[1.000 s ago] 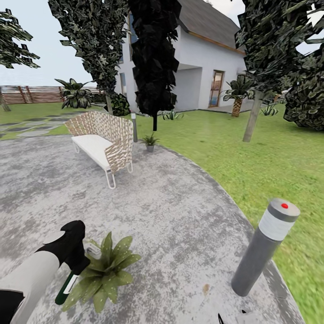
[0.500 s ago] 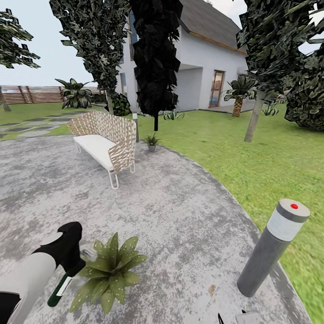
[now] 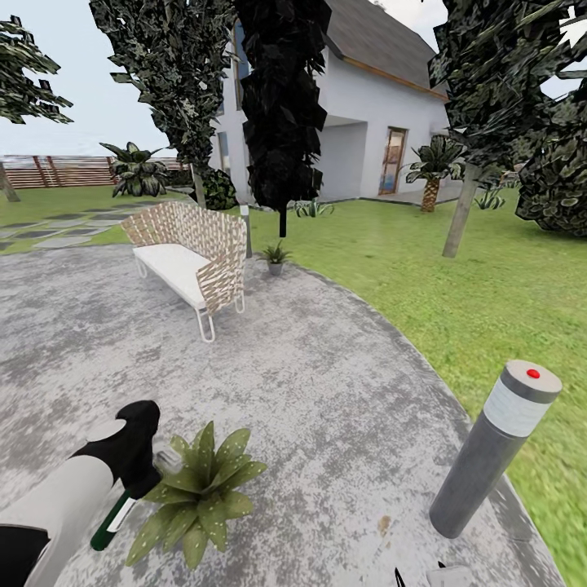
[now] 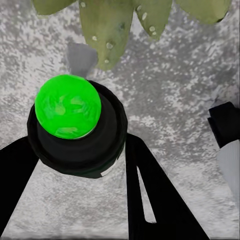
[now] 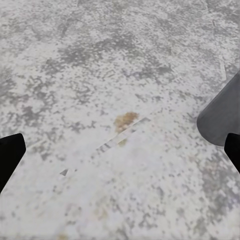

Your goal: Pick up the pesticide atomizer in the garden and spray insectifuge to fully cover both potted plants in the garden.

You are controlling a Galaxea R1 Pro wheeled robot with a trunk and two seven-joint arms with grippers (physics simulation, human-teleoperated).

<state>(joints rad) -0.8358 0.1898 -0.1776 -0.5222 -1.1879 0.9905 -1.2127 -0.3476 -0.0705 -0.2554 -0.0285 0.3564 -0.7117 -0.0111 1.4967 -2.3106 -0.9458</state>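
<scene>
The pesticide atomizer (image 3: 112,519) is clamped between the fingers (image 4: 150,185) of the left gripper (image 3: 134,481), which are closed against its dark body just below the bright green cap (image 4: 67,106). The bottle is carried tilted, its base hanging below and behind the gripper. Just ahead of the gripper, almost touching the nozzle end, the near potted plant (image 3: 198,492) is spread on the grey patio (image 3: 326,391); pale droplets are seen on its leaves in the left wrist view. The spraying of this first plant is judged to be the step in hand. How fully the leaves are covered cannot be told.

The right gripper (image 5: 120,150) is held wide open over bare paving, with nothing between its fingertips and the grey bollard lamp (image 3: 489,452) close at one side.

The second potted plant (image 3: 275,258) stands far beyond the left gripper, beside the woven bench (image 3: 196,257). Once the near leaves are judged covered, the base must be driven there, with the bottle kept gripped and its nozzle aimed at that rosette.
</scene>
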